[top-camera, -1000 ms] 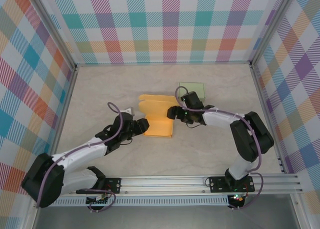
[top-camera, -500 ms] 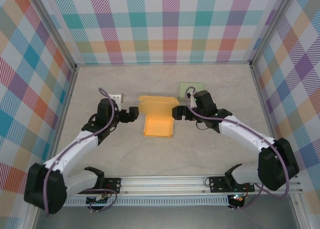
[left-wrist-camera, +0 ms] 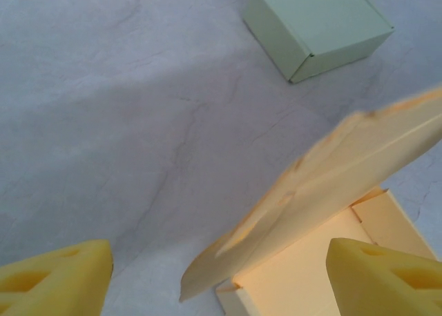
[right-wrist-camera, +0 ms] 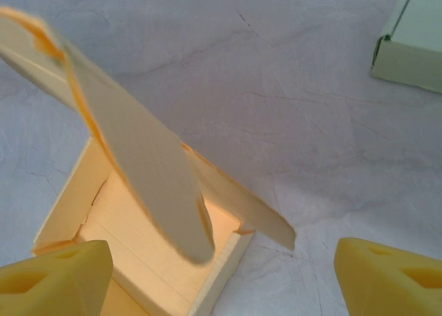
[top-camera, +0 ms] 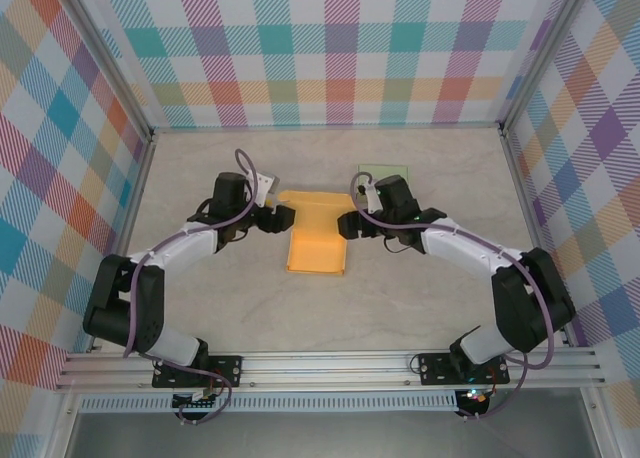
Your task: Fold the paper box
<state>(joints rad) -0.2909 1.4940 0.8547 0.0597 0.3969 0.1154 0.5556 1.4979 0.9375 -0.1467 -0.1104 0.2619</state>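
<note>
An orange paper box lies in the middle of the table, its tray open and its lid flap raised at the far side. My left gripper stands open at the lid's left end, with the flap's tip between its yellow fingers. My right gripper is open at the lid's right end. There the lid and a side flap hang over the tray's corner, between the spread fingers.
A pale green folded box sits behind my right gripper, also seen as a green box and a green edge. A small white bracket sits on my left wrist. Checkered walls enclose the table.
My left gripper moved from the tray's side back to the left end of the raised lid, while my right gripper rose at the right end. The left arm swung farthest, toward the back and then right.
</note>
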